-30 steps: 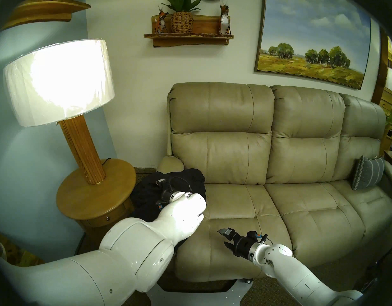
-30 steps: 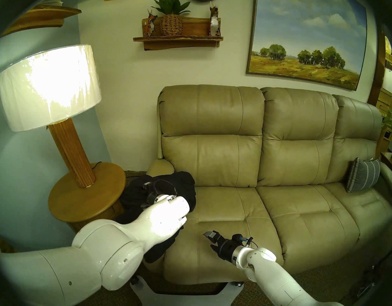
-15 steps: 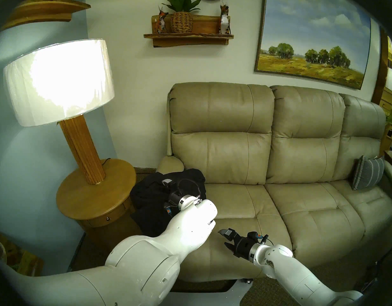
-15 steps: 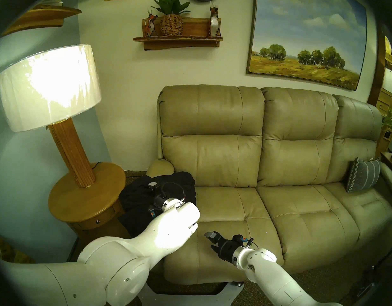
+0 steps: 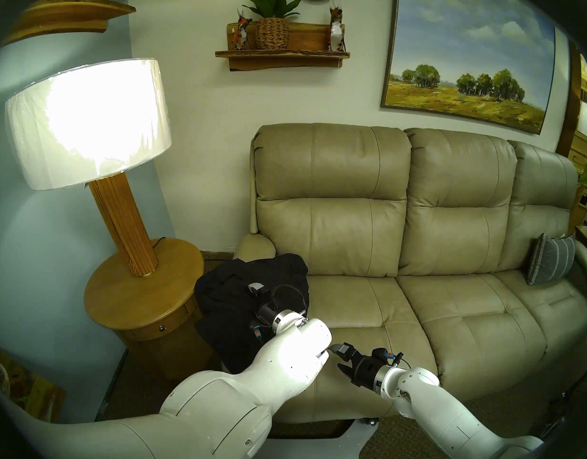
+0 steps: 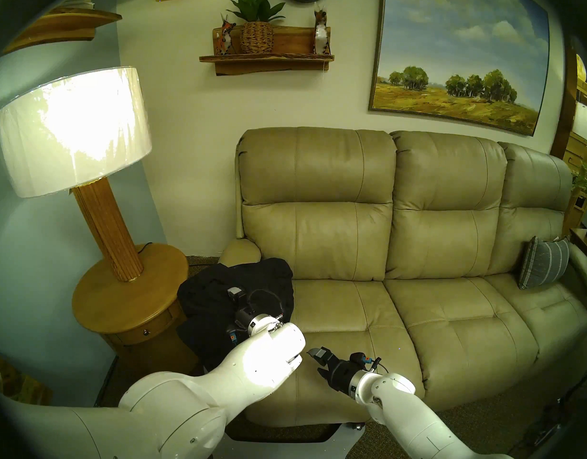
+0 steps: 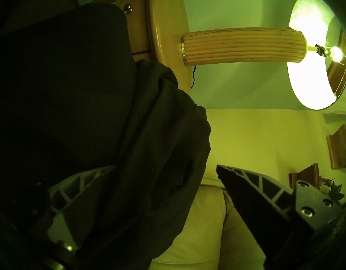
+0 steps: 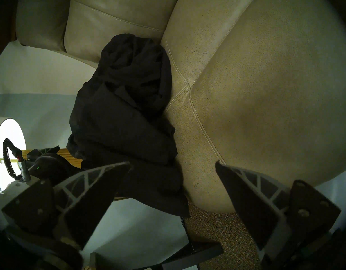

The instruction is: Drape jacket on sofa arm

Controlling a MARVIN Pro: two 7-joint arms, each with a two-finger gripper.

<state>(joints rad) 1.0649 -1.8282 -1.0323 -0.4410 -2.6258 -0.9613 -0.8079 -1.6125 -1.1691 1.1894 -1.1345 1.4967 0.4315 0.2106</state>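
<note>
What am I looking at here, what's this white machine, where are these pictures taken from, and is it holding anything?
It is a robot with two white arms, each ending in a two-fingered hand. The two wide pictures come from cameras on its head, looking at a tan sofa. The other two come from a camera on each wrist, so they look tilted. A black jacket lies draped over the sofa arm, beside a round side table with a lit lamp. A striped pillow sits at the far end. The left hand is open next to the jacket, and the right hand is open over the seat; neither holds anything.
</note>
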